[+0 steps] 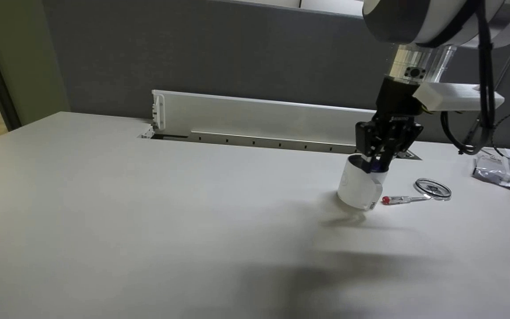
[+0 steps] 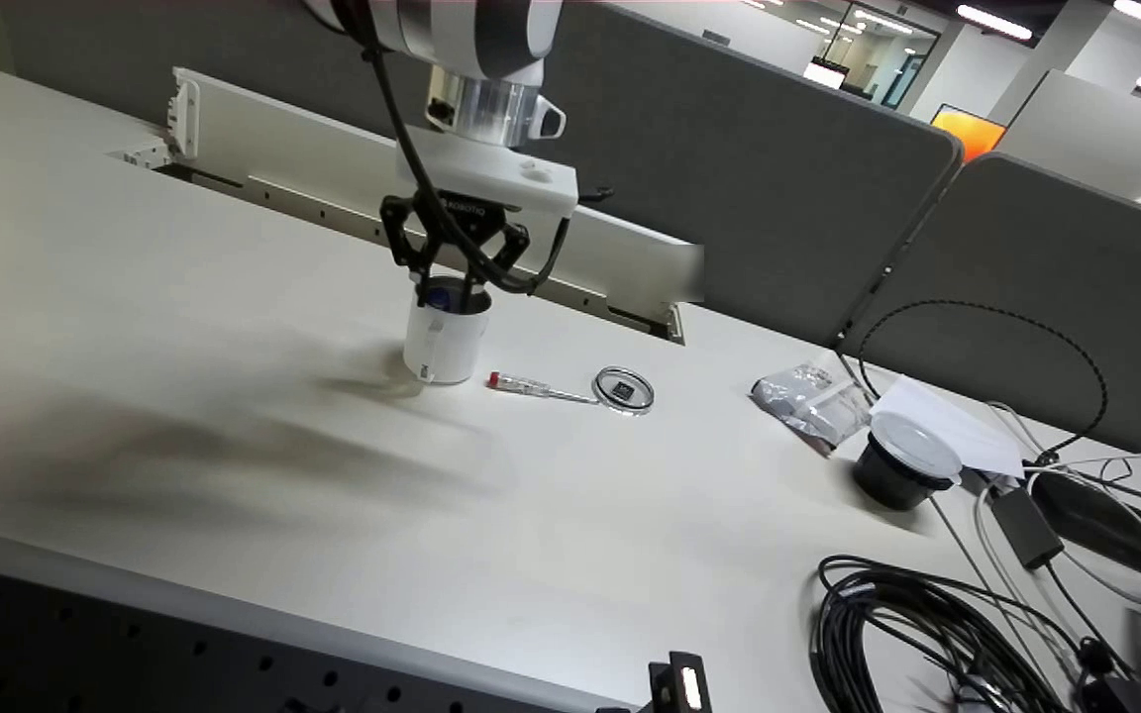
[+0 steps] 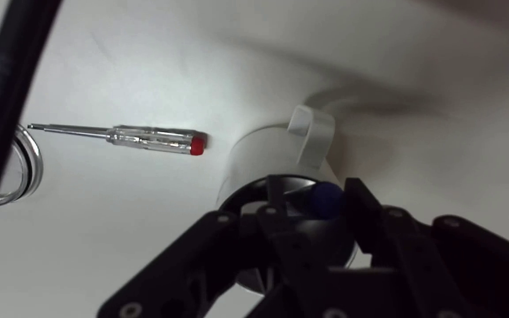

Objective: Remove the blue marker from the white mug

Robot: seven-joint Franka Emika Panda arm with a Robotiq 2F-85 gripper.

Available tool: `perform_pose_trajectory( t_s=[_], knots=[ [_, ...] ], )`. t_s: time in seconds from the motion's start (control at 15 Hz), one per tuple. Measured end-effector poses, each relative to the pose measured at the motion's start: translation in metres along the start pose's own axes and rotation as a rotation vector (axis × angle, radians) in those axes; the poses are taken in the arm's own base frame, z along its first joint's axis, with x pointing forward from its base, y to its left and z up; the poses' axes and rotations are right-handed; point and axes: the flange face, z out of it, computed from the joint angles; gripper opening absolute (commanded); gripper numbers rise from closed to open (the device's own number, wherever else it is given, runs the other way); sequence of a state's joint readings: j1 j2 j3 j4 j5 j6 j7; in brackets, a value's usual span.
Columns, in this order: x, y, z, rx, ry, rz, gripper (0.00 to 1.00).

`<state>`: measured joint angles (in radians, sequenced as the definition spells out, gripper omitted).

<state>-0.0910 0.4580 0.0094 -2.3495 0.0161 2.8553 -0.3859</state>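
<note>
Fingers (image 3: 275, 194) stand apart at the mouth of the white mug (image 3: 263, 152); between them in the wrist view, a gap at left, then the blue marker (image 3: 326, 201) inside, seemingly sloping down leftward, top beside or touching the right-hand one

Big shadows (image 1: 308, 279) (gray and fuzzy) lie on the table (image 1: 104, 199). Ceiling lights (image 2: 994, 22) shine bright in an exterior view. The wrist view's right corners look dark.
</note>
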Motion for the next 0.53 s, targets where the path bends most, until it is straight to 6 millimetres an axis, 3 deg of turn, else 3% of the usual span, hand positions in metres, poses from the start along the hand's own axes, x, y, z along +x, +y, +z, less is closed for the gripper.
perform_pose_trajectory(
  t_s=[0.13, 0.4, 0.53],
  knots=[
    [0.004, -0.002, -0.001, 0.0, 0.013, -0.006, 0.09],
    [0.012, -0.001, -0.007, 0.016, -0.025, -0.006, 0.08],
    [0.021, 0.0, -0.021, 0.042, -0.077, -0.003, 0.08]
  ],
)
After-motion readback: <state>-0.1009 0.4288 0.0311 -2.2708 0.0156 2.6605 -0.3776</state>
